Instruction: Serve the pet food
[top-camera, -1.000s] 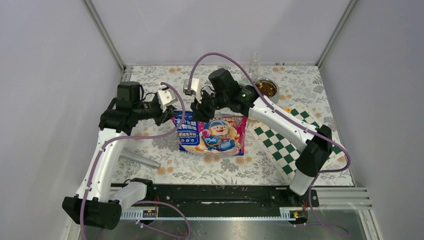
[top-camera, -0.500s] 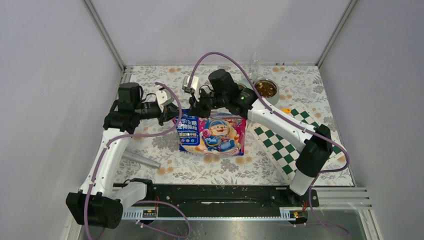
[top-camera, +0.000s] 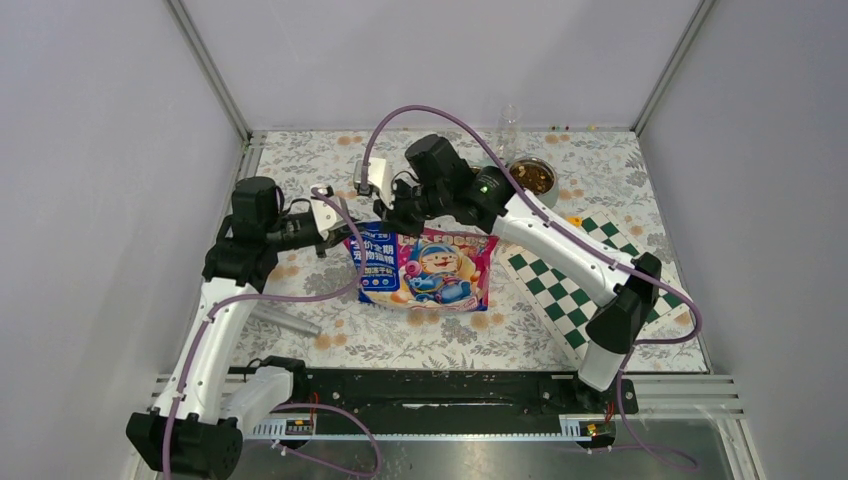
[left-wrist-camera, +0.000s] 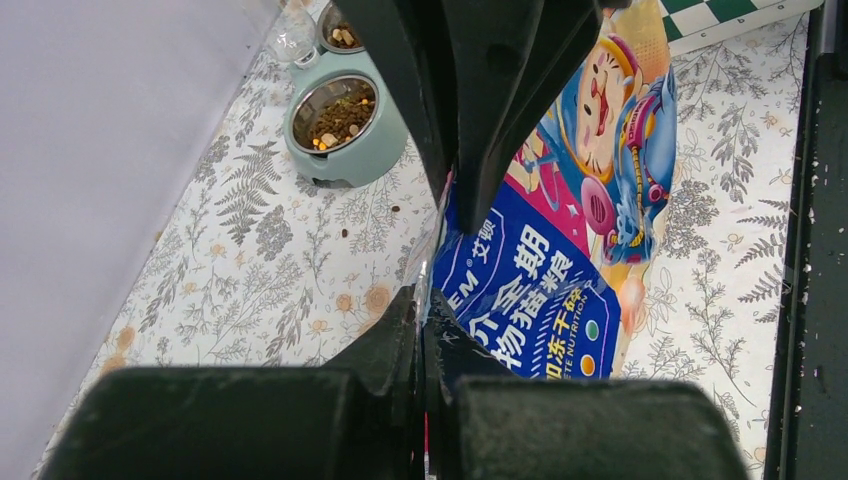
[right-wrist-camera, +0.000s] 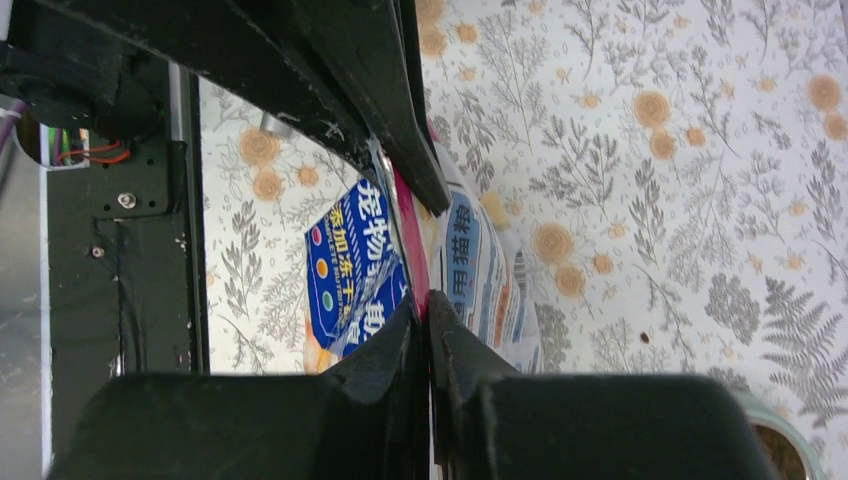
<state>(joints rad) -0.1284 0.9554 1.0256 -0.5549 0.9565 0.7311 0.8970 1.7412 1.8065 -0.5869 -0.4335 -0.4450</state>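
The glossy blue, white and magenta cartoon bag (top-camera: 425, 268) lies mid-table, its top edge raised. My left gripper (top-camera: 343, 233) is shut on the bag's top left corner. In the left wrist view the fingertips (left-wrist-camera: 420, 300) pinch the blue foil bag (left-wrist-camera: 540, 290). My right gripper (top-camera: 398, 222) is shut on the top edge just to the right. The right wrist view shows its jaws (right-wrist-camera: 422, 305) pressed on the bag's magenta seam (right-wrist-camera: 405, 215). Brown pet food (top-camera: 534, 177) fills a metal bowl (top-camera: 549, 193) at the back right. That pet food (left-wrist-camera: 340, 112) also shows in the left wrist view.
A green-and-white checkered mat (top-camera: 570, 290) lies to the right of the bag, with a small orange piece (top-camera: 572, 220) at its far corner. A grey cylinder (top-camera: 280, 320) rests near the left arm. A clear cup (top-camera: 508, 120) stands by the back wall. Enclosure walls close three sides.
Both grippers have closed onto the bag's top edge. The right gripper rose a little, and the left wrist drew back slightly.
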